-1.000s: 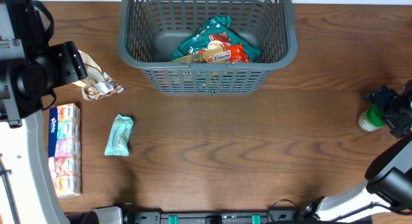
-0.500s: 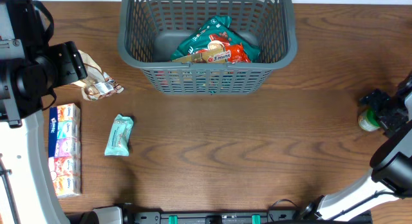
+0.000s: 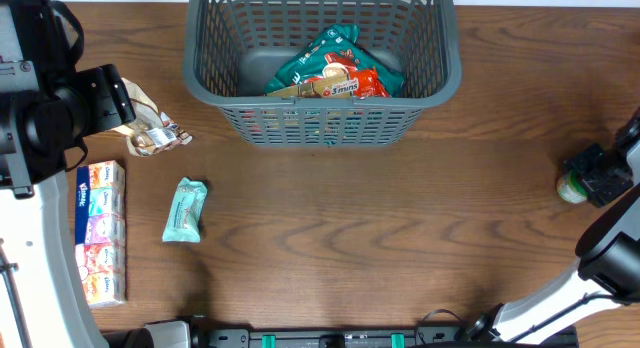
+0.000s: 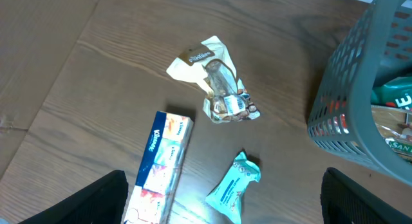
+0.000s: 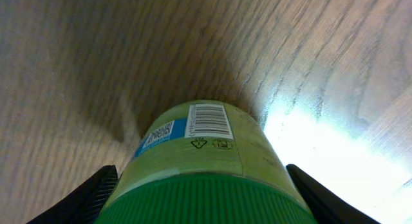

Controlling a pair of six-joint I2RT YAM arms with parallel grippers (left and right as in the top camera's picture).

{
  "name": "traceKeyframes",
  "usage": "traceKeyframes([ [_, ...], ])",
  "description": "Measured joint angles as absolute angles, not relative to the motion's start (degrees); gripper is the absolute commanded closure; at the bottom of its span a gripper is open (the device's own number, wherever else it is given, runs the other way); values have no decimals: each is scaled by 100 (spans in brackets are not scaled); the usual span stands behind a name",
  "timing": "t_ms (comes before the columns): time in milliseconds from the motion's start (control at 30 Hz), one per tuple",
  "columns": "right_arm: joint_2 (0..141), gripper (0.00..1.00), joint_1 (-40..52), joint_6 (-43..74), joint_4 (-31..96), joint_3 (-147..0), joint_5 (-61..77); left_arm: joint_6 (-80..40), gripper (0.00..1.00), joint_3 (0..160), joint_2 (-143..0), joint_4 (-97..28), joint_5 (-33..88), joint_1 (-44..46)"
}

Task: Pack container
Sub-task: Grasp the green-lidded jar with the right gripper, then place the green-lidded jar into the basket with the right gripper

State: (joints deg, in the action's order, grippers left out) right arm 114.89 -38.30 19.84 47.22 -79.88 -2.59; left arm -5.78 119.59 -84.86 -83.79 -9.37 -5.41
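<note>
The container (image 3: pixel 320 100), a large dark grey lattice basket, stands at the back centre and holds several snack packets (image 3: pixel 335 73); its corner shows in the left wrist view (image 4: pixel 360 102). My right gripper (image 5: pixel 199 192) has closed at the table's right edge. Its fingers sit on either side of an upright green bottle (image 5: pixel 199 147) with a green cap, which also shows in the overhead view (image 3: pixel 570 188). My left gripper (image 4: pixel 222 198) is open and empty, held high above the table's left side.
A crumpled cream and clear wrapper (image 3: pixel 150 133) lies left of the basket. The teal packet (image 3: pixel 185 209) and the long tissue pack (image 3: pixel 100 231) lie at the front left. The left arm's white link runs down the left edge.
My right gripper has moved a little toward the table's front and come down around the green bottle. The left arm and the other things have not moved.
</note>
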Motion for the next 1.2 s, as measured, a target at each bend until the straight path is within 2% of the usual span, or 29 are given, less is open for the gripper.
traceKeyframes([
  [67, 11489, 71, -3830, 1984, 4729, -7988, -259, -578, 19, 11959, -8486, -8379, -934, -541],
  [200, 11489, 97, -3830, 1984, 4729, -7988, -259, -578, 19, 11959, -8486, -8379, -937, -541],
  [233, 11489, 99, -3830, 1984, 4729, -7988, -257, -578, 20, 11959, -8486, -8379, -937, -541],
  [467, 11489, 99, -3822, 1984, 4766, -7996, -119, -578, 19, 11959, -8486, -8379, -937, -541],
  [667, 11454, 99, -3548, 1865, 5352, -8523, 285, -578, 19, 11959, -8486, -8377, -937, -541],
  [967, 10742, 99, -2268, 1275, 6388, -11502, 449, -578, 19, 11961, -8486, -8379, -937, -541],
  [1200, 10433, 99, -497, -27, 6346, -13659, 821, -578, 20, 11959, -8486, -8379, -937, -541],
])
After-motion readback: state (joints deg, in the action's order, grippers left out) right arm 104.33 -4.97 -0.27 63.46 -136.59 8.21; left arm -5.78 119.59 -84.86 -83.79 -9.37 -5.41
